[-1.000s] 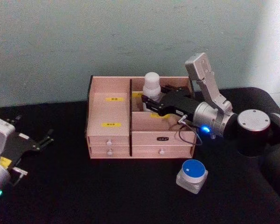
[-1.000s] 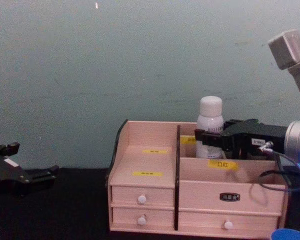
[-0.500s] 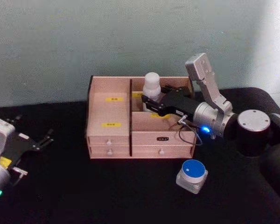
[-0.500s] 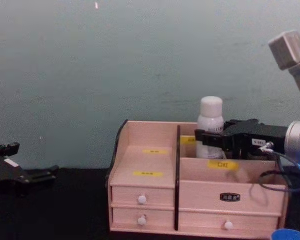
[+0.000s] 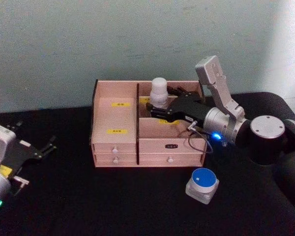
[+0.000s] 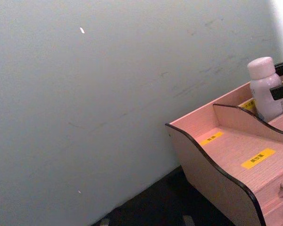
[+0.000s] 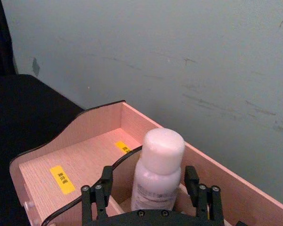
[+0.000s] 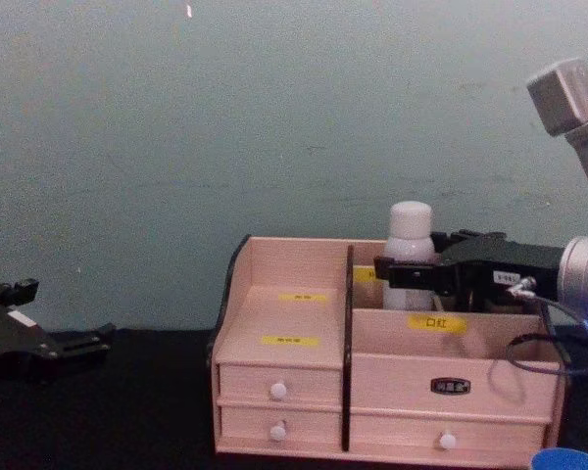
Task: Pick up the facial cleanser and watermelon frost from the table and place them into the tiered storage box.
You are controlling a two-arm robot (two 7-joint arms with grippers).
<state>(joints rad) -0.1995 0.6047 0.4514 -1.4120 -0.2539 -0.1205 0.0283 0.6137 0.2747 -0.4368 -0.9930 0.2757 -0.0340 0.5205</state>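
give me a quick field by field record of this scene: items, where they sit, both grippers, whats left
facial cleanser: upright in the back right compartment of the tiered storage box, beside the divider
watermelon frost: on the table, in front of the box's right end
right gripper: open, straddling the cleanser over the box
left gripper: open, parked at far left
left to do: watermelon frost not yet in the box

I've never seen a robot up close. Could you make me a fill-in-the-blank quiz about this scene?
The right gripper is at the facial cleanser, a bottle with a ___ cap.
The watermelon frost has a ___ lid.
It sits on the black table, in ___ of the tiered storage box.
The left gripper idles, holding ___.
Missing words: white, blue, front, nothing.
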